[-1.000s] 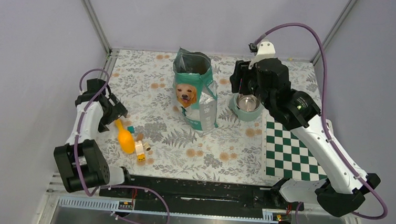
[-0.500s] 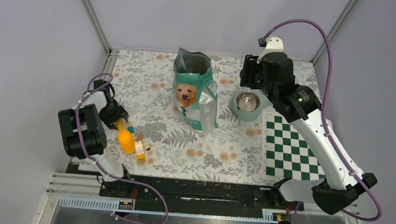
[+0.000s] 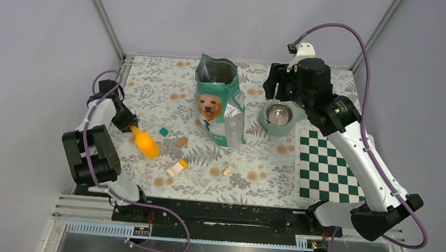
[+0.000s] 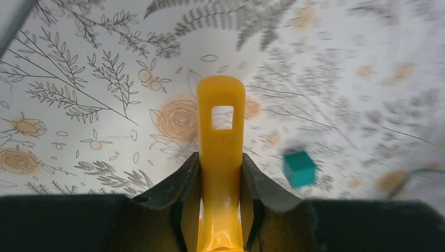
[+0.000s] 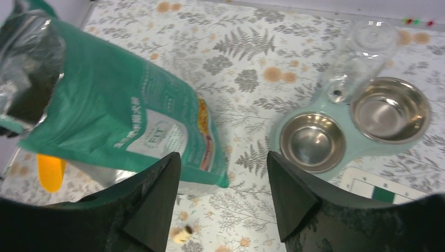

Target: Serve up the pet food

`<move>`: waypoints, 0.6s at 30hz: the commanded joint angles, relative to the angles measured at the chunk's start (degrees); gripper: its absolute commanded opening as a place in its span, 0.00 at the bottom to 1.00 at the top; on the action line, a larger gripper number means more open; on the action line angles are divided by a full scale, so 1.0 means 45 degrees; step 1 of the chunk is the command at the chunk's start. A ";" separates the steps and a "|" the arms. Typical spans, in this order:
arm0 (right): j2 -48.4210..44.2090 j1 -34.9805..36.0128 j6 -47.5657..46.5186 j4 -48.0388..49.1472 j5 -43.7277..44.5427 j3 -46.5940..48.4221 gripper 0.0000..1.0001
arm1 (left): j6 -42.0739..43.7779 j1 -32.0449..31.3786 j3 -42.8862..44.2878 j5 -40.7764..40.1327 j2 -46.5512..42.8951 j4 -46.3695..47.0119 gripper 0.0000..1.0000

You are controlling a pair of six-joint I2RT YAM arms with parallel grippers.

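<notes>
A yellow scoop [image 3: 144, 144] lies low over the left of the table, and my left gripper [image 3: 127, 125] is shut on its handle [image 4: 221, 131]. In the left wrist view both fingers [image 4: 181, 181] press the handle's sides. The teal bag [image 3: 219, 105] with the dog picture stands open at the table's middle; the pet food itself does not show. A teal double feeder [image 3: 279, 117] with steel bowls [image 5: 312, 142] sits right of the bag. My right gripper [image 5: 223, 157] hangs open above the gap between the bag [image 5: 105, 115] and the feeder, holding nothing.
Small toy blocks lie scattered between scoop and bag: a teal one [image 3: 163, 132], a brown one [image 3: 181, 142], a white-orange one [image 3: 176, 168]. A green checkered mat [image 3: 327, 169] covers the right front. A clear bottle [image 5: 362, 52] stands on the feeder.
My left gripper closed on the scoop handle and shifted the scoop; the toy blocks beside it scattered rightward. The right gripper stayed high above the table and opened a little wider.
</notes>
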 commanded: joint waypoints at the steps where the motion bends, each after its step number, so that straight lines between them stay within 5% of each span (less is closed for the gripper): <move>1: -0.0280 -0.0062 -0.0014 0.0653 -0.2050 0.0201 0.70 | -0.0051 -0.0078 0.1308 0.0969 -0.2302 -0.0392 0.00; 10: -0.0721 0.0375 0.1427 0.2094 -0.6614 -0.0259 0.77 | -0.0772 -0.1882 0.3173 0.2700 -0.4974 -0.1279 0.00; 18: 0.0210 0.3671 0.1733 0.3790 -0.6029 0.0127 0.90 | -0.2724 -0.4081 0.5268 0.3980 -0.6422 -0.0746 0.00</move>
